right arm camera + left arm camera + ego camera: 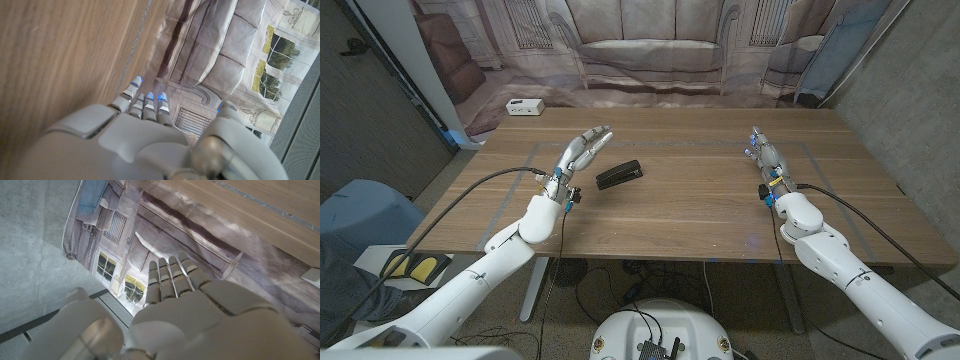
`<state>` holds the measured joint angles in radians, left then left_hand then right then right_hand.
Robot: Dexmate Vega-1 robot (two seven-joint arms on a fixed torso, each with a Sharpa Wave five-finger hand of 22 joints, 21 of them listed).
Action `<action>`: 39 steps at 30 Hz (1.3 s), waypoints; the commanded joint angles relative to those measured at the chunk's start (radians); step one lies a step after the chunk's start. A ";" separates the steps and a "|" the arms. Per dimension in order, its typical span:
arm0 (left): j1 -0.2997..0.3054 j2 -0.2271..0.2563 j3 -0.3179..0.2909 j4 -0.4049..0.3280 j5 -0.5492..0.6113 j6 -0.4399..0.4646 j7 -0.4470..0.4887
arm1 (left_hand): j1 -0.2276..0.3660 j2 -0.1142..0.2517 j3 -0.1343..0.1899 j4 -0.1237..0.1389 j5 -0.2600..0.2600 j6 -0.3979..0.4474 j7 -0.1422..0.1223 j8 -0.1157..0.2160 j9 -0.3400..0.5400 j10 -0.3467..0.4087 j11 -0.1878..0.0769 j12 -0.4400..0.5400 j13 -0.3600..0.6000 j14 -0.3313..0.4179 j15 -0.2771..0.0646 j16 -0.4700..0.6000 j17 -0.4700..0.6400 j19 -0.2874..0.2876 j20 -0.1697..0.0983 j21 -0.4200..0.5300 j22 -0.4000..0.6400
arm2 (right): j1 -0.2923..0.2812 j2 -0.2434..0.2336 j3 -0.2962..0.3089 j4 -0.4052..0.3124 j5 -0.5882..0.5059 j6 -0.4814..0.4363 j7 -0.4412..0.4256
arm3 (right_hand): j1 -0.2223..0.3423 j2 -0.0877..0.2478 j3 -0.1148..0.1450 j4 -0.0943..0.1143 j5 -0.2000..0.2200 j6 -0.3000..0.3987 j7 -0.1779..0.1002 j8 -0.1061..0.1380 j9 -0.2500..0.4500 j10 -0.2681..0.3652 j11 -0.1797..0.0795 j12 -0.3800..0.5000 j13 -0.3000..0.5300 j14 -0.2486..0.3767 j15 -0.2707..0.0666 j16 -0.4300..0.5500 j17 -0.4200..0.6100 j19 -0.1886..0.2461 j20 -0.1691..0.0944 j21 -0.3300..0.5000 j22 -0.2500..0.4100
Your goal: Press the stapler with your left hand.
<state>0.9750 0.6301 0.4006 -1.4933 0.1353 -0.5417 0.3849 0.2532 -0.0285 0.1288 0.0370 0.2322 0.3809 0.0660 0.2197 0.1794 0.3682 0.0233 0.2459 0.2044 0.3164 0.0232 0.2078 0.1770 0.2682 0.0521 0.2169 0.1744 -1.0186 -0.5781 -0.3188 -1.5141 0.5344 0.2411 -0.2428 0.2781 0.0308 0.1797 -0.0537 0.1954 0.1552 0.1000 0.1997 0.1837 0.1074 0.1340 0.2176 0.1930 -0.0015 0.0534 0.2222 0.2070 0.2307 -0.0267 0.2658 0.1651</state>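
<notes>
Trouble could be caused if the open left hand (582, 150), held up just beside the black stapler (619, 176) lying on the table (700, 215), is brought down crooked, because the stapler could be pushed away instead of pressed.

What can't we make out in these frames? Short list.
- Height of the left hand above the table: head view looks down at a slant, so its exact gap to the stapler cannot be judged.
- White box at the table's far left corner: too small in the head view to identify.
- Right hand back: head view shows it edge-on; right wrist view shows the hand's palm.
</notes>
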 commanded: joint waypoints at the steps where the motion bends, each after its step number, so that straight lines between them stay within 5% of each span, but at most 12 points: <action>1: 0.015 0.029 0.025 -0.078 0.221 0.158 0.134 | 0.018 0.002 0.002 -0.008 -0.001 0.006 -0.002 0.001 0.002 -0.004 -0.005 0.002 0.001 0.001 -0.001 -0.005 0.002 0.002 0.000 -0.002 0.004 | -0.012 -0.001 0.010 -0.014 0.003 0.005 -0.004 | 0.004 0.011 0.003 -0.005 -0.005 0.008 0.004 -0.001 0.004 0.008 0.005 -0.001 0.002 0.008 0.008 0.001 0.004 0.010 -0.001 -0.008 0.005; 14: 0.027 0.086 0.057 -0.198 0.341 0.344 0.137 | 0.026 0.007 0.004 -0.013 -0.006 -0.002 -0.009 -0.011 0.003 -0.020 -0.008 -0.010 -0.001 -0.016 -0.007 -0.016 0.002 -0.021 -0.003 -0.015 0.004 | -0.028 -0.003 0.019 -0.019 0.005 0.021 -0.005 | 0.003 0.012 0.002 -0.007 -0.006 0.016 0.003 0.001 0.004 0.017 0.007 0.001 0.002 0.013 0.006 0.002 0.004 0.015 0.001 -0.011 0.006; 39: -0.061 0.153 0.144 -0.292 0.375 0.573 -0.074 | 0.025 0.014 0.000 -0.015 -0.015 0.007 -0.008 -0.015 0.003 -0.019 -0.008 -0.016 -0.002 -0.021 -0.008 -0.015 0.003 -0.018 -0.007 -0.013 0.006 | -0.005 0.017 0.008 0.013 0.010 0.015 0.000 | 0.003 0.016 0.001 -0.011 -0.006 0.021 0.004 0.001 0.004 0.021 0.010 -0.001 0.003 0.018 0.008 0.001 0.005 0.020 0.001 -0.018 0.006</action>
<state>0.9515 0.7548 0.5092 -1.7469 0.4819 -0.0711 0.3998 0.2743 -0.0184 0.1285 0.0289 0.2230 0.3623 0.0554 0.1993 0.1792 0.3250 0.0165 0.2237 0.1999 0.2819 0.0175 0.1845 0.1771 0.2332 0.0437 0.1955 0.1743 -1.0394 -0.5722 -0.3015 -1.5181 0.5454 0.2607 -0.2435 0.2819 0.0346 0.1798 -0.0621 0.1954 0.1680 0.1053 0.1997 0.1836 0.1216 0.1412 0.2176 0.1929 0.0145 0.0589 0.2223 0.2070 0.2396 -0.0286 0.2512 0.1650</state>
